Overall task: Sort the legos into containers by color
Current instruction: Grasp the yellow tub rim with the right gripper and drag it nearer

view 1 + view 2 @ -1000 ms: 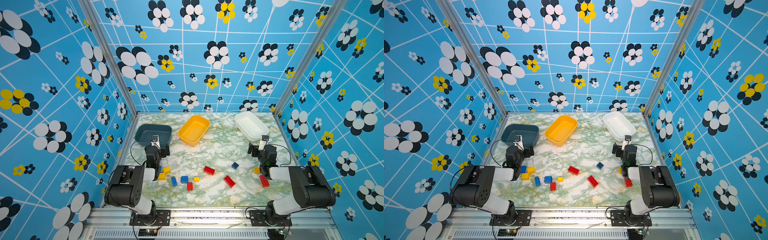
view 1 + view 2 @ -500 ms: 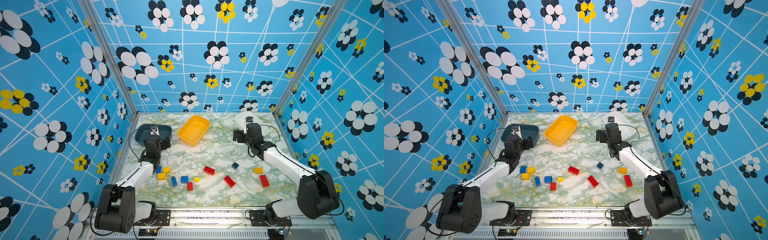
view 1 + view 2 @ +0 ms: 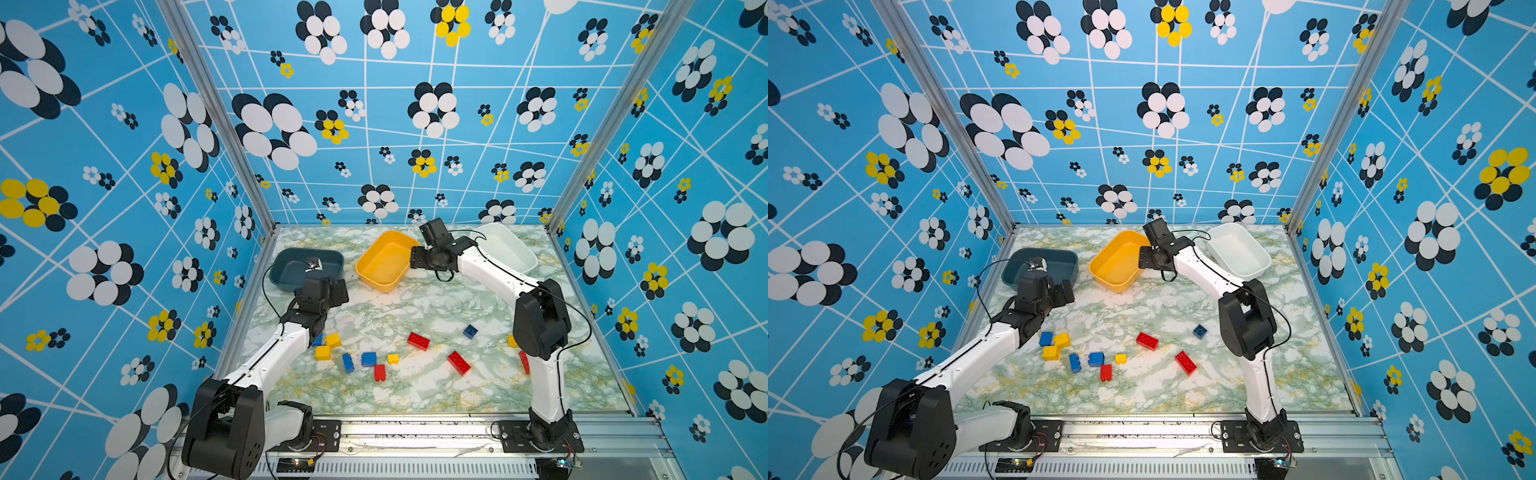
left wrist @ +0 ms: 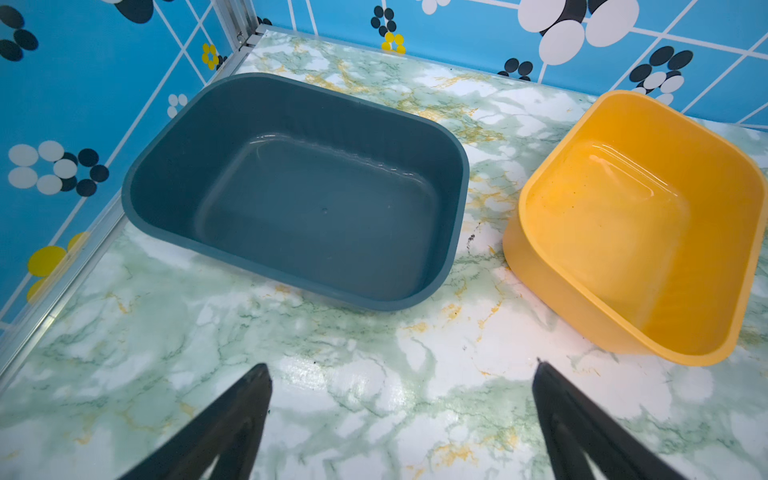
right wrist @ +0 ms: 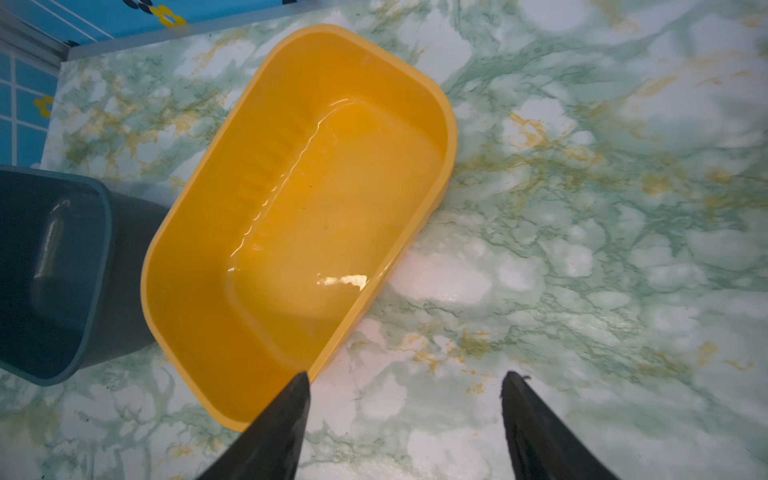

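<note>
— Legos (image 3: 417, 340)?
— Still lying scattered on the table (image 3: 415, 395), toward the front, unmoved.
— Right pincer (image 5: 407, 376)?
— Gaping, empty, hovering at the yellow tub (image 5: 232, 199) rim after stretching out.
— Left pincer (image 4: 401, 365)?
— Gaping empty too, now facing the teal tub (image 4: 174, 174).

Red, blue and yellow legos (image 3: 418, 340) are scattered at lower centre; teal tub (image 3: 291, 266), yellow tub (image 3: 384, 259) and white tub (image 3: 505, 249) are ranged above.
</note>
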`<state>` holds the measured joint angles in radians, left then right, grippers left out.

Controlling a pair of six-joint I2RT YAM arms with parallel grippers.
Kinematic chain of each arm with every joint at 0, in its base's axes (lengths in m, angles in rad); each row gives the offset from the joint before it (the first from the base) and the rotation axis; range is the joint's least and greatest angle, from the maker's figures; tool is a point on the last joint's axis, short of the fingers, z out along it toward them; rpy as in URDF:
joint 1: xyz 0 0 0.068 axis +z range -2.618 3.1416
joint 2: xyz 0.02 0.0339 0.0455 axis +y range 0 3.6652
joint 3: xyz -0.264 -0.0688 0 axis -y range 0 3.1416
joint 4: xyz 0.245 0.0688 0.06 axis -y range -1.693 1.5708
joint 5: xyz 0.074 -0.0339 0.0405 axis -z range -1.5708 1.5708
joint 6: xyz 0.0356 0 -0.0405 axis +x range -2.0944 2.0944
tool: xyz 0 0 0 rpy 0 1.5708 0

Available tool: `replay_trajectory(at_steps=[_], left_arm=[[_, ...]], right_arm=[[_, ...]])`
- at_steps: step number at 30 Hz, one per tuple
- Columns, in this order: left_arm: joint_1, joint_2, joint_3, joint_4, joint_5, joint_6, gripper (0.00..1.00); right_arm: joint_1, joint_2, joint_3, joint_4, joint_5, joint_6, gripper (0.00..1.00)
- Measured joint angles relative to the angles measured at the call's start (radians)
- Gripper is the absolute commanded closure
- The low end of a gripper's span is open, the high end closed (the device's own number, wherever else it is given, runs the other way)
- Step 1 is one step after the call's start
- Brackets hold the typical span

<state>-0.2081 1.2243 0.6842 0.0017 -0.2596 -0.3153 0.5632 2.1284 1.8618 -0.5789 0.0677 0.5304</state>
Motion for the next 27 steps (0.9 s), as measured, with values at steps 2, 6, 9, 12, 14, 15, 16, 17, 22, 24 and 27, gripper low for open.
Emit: replay_trajectory(at_steps=[2,6,9,12,14,15,16,17,22,24,27], left_arm=[[-0.002,-0.006,0.0,-0.014,0.0,-0.008,0.01],[-0.002,-0.02,0.0,-0.042,0.0,-0.015,0.01],[-0.002,-0.029,0.0,-0.054,0.0,-0.018,0.01],[-0.002,-0.032,0.0,-0.063,0.0,-0.023,0.01],[-0.002,-0.032,0.0,-0.068,0.0,-0.026,0.01],[-0.002,-0.032,0.0,-0.071,0.0,-0.026,0.01],[-0.002,-0.032,0.0,-0.075,0.0,-0.026,0.01],[-0.002,-0.032,0.0,-0.079,0.0,-0.026,0.01],[-0.002,-0.032,0.002,-0.091,0.0,-0.026,0.01],[-0.002,-0.032,0.005,-0.093,0.0,-0.026,0.01],[-0.002,-0.032,0.006,-0.095,0.0,-0.026,0.01]], right_arm=[[0.0,0.048,0.053,-0.037,-0.023,0.022,0.29],[0.007,0.153,0.167,-0.099,-0.049,0.043,0.29],[0.017,0.22,0.245,-0.135,-0.06,0.052,0.29],[0.025,0.274,0.313,-0.173,-0.064,0.058,0.3],[0.027,0.299,0.352,-0.196,-0.064,0.058,0.32],[0.028,0.312,0.372,-0.206,-0.064,0.058,0.33],[0.028,0.324,0.388,-0.219,-0.063,0.058,0.35],[0.028,0.338,0.412,-0.235,-0.063,0.057,0.36],[0.028,0.385,0.486,-0.293,-0.042,0.056,0.37],[0.028,0.385,0.487,-0.316,-0.024,0.053,0.4],[0.025,0.385,0.489,-0.349,0.0,0.046,0.43]])
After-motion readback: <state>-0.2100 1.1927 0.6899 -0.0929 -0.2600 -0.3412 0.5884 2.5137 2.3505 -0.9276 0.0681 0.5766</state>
